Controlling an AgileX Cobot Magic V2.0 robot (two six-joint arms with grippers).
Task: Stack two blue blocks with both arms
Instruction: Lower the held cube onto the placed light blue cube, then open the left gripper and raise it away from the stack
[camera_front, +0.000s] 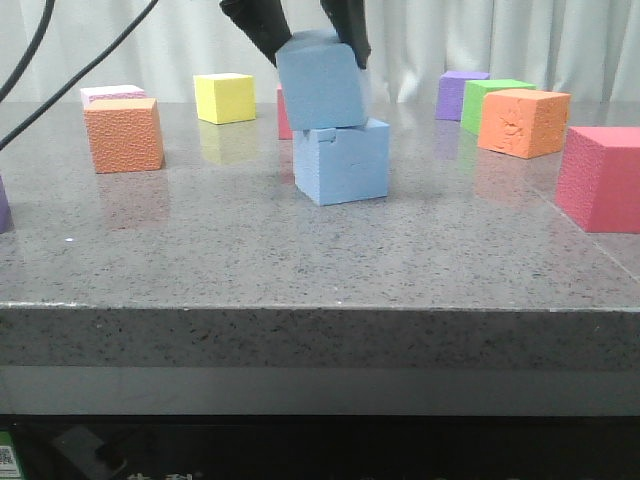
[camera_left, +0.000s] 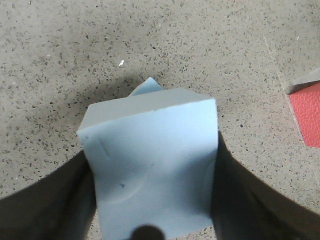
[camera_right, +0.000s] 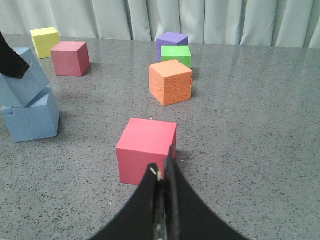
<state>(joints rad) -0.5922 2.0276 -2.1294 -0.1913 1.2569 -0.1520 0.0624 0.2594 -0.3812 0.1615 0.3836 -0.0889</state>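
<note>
My left gripper (camera_front: 312, 50) is shut on the clean blue block (camera_front: 320, 82), which sits tilted on top of the paler notched blue block (camera_front: 342, 160) in the middle of the table. In the left wrist view the held block (camera_left: 150, 160) fills the space between my dark fingers (camera_left: 45, 210), and a corner of the lower block (camera_left: 148, 86) peeks out behind it. In the right wrist view both blocks show at the left: the tilted one (camera_right: 22, 77) on the lower one (camera_right: 31, 119). My right gripper (camera_right: 164, 167) is shut and empty, close to a red cube (camera_right: 146, 150).
Other cubes stand around: orange (camera_front: 124, 135), white-pink (camera_front: 112, 94) and yellow (camera_front: 224, 97) at the left; purple (camera_front: 460, 92), green (camera_front: 492, 100), orange (camera_front: 523, 122) and red (camera_front: 598, 178) at the right. A pink cube (camera_right: 70, 58) sits behind the stack.
</note>
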